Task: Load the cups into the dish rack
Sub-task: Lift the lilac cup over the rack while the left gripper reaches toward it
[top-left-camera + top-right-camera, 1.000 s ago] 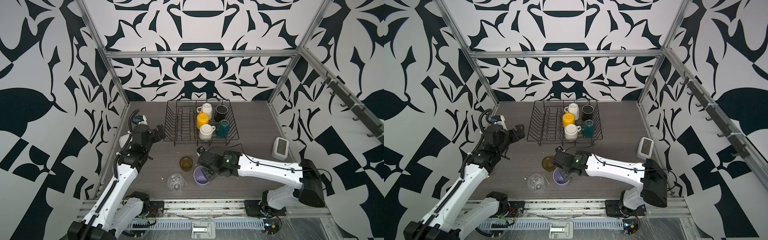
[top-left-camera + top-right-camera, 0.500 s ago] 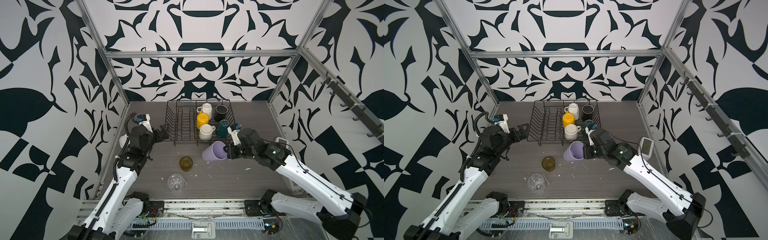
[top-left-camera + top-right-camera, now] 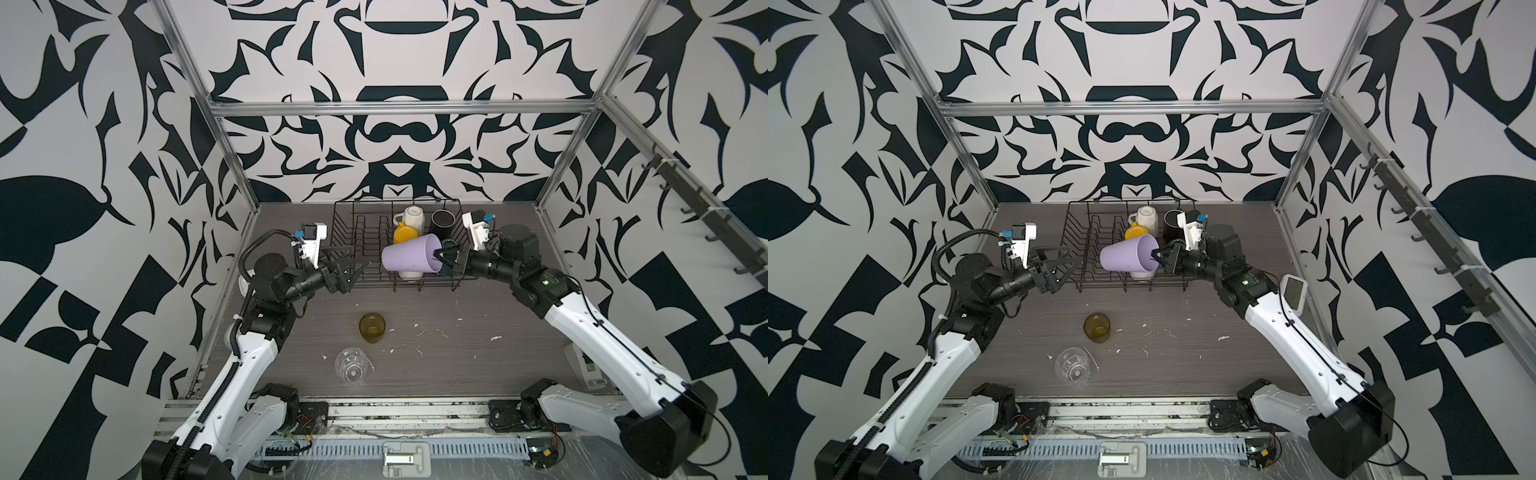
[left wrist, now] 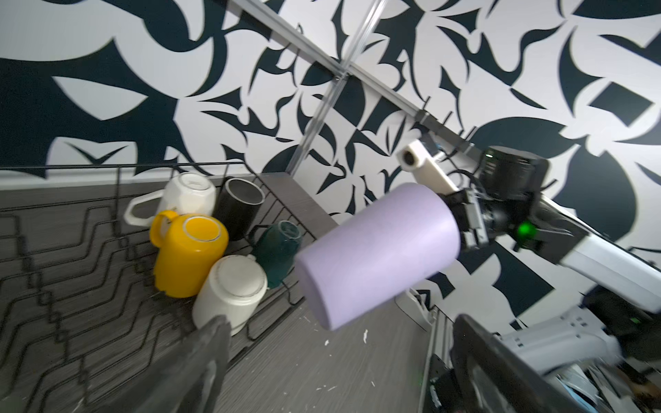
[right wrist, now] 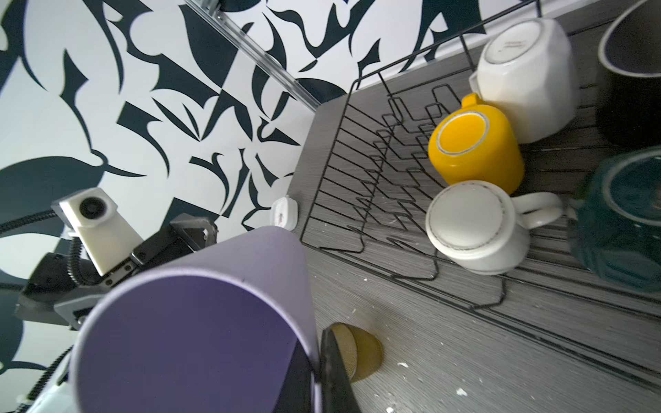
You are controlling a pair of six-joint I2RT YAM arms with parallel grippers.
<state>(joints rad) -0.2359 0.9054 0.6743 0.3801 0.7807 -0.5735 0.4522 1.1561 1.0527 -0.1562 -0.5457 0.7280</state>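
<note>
Transfer is what has changed. A second ago the lilac plastic tumbler (image 3: 409,258) stood upright on the grey wood-grain table (image 3: 457,353), toward the front edge beside the amber drinking glass (image 3: 372,327). Now it hangs on its side in the air over the front right part of the black wire dish rack (image 3: 347,232). The right gripper (image 3: 440,254) is clenched on its rim, with one finger inside the mouth and one outside. The mouth faces the right arm and the base points toward the left arm. In the left wrist view the tumbler sits clear above the mugs and touches none of them.

The left gripper (image 3: 355,266) has come in to the rack's front left corner. Its jaws are spread wide and empty, and it points at the tumbler's base.

Five cups already sit in the right half of the rack:
- an upturned faceted white mug (image 3: 411,216) at the back
- a matte black mug (image 3: 444,220) beside it
- a yellow mug (image 3: 404,233)
- a dark teal mug (image 4: 277,250)
- a round white mug (image 3: 409,274), directly under the tumbler

The tumbler would be the sixth. After it, only the amber glass near the table's middle and the clear ribbed glass (image 3: 352,365) nearer the front edge remain.

That corner looks crowded, so the tumbler probably needs a free spot further left among the prongs. The waiting left gripper suggests a handover or a steadying hold, though that is only a guess.
</note>
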